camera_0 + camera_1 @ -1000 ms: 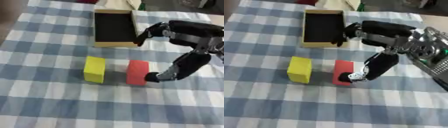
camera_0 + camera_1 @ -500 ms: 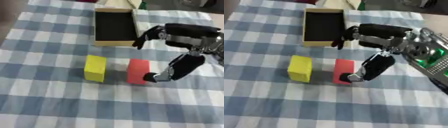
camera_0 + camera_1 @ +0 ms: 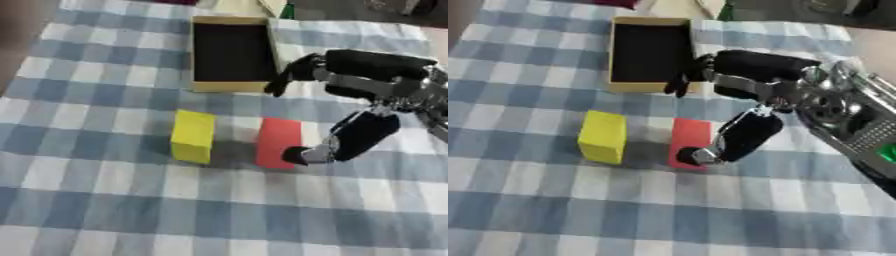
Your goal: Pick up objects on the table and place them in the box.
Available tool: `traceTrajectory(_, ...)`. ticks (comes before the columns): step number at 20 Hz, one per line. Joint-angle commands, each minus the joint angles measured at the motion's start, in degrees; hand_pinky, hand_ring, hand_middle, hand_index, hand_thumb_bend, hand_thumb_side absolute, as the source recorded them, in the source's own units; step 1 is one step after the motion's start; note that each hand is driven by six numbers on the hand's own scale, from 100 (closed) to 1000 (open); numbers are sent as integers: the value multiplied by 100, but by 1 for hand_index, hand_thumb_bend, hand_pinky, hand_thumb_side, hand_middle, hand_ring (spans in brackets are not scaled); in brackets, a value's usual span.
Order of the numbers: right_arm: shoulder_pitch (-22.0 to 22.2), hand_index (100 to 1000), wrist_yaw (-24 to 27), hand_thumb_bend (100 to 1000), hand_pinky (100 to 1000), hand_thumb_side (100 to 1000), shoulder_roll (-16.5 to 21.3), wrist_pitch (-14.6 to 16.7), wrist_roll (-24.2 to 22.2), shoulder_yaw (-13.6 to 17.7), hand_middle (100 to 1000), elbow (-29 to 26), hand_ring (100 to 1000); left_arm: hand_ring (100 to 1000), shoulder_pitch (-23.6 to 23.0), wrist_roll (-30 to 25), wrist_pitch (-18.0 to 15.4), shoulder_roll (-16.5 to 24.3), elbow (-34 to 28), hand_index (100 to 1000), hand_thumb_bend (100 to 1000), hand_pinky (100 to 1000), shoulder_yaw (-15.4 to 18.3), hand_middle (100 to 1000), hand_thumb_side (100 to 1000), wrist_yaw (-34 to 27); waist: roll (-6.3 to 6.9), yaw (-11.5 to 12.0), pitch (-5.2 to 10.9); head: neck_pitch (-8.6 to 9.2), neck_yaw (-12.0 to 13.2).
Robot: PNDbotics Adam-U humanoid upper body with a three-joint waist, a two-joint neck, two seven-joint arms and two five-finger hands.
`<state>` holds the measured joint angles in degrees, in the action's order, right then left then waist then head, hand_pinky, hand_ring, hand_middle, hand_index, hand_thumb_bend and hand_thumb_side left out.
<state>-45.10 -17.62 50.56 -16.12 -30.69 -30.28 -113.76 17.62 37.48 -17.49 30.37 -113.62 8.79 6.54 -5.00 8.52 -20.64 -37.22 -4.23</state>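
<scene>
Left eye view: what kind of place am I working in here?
Probably a staged tabletop test setup, not a home or shop. A blue and white checked cloth covers the table, and on it sit only plain props: a yellow block, a red block and an open, empty box.

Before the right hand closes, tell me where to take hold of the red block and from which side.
Probably across the red block at two opposite side faces, coming from above: it is roughly a cube, with no long axis. The yellow block lies apart on its left, leaving a gap; the right hand is still above the red block.
</scene>
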Motion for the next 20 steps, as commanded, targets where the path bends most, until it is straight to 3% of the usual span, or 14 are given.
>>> traceTrajectory(1,-36,883,-167,492,892,427,46,-123,-32,16,767,-83,930,682,31,-33,2,120,-97,893,138,654,9,654,906,-13,45,13,90,-3,-13)
traceTrajectory(10,2,884,-391,503,894,449,-45,-342,-117,-42,772,-19,933,681,28,-47,4,106,-97,894,137,654,9,654,908,-9,45,28,68,8,-110)
traceTrajectory(20,86,883,-749,493,893,454,-233,-316,23,-140,776,584,934,679,-4,-56,18,66,-97,894,134,654,14,654,909,3,66,36,38,30,-232)
